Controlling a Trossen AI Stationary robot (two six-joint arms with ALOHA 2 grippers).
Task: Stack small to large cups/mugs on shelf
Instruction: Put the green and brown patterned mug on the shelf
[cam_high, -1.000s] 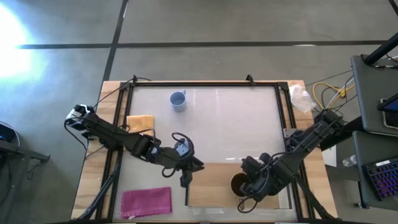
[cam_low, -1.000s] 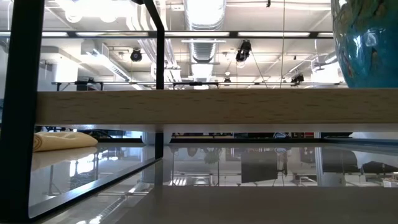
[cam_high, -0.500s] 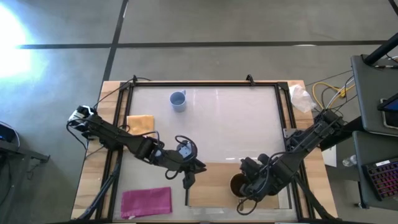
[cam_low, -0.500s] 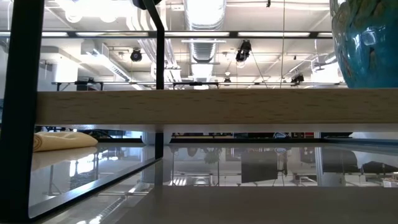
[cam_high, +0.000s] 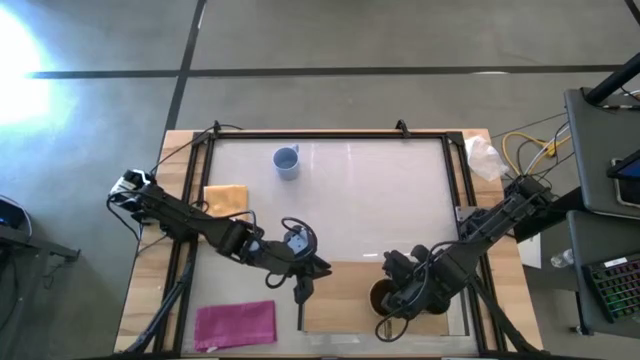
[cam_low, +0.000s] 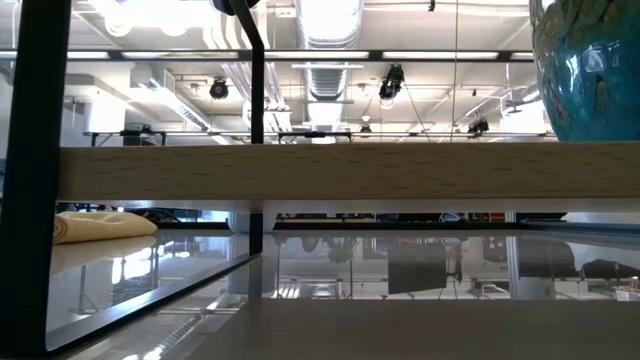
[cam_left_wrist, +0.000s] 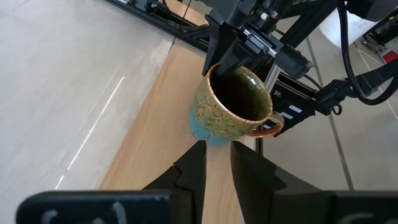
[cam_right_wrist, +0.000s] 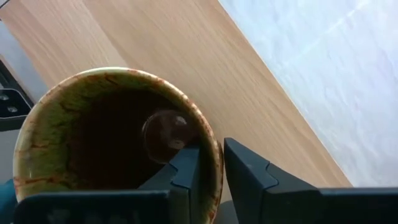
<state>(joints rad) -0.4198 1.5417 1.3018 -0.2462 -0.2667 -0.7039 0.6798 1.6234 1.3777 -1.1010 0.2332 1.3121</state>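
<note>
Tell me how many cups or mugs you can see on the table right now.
2. A light blue mug stands near the table's far edge; a brown mug sits on the wooden shelf, its rim between the right tool's fingers. Others may be hidden.

The shelf (cam_high: 350, 290) serves as the landmark. Its board is bare from its left edge to the brown mug (cam_high: 384, 297), which stands near its middle. The right gripper (cam_right_wrist: 210, 165) straddles that mug's rim, one finger inside and one outside, blocking access there. The left gripper (cam_high: 301, 290) hangs at the shelf's left edge, obstructing entry from that side. The white tabletop (cam_high: 370, 200) beyond the shelf lies open up to the light blue mug (cam_high: 286, 161), well apart at the far side.
</note>
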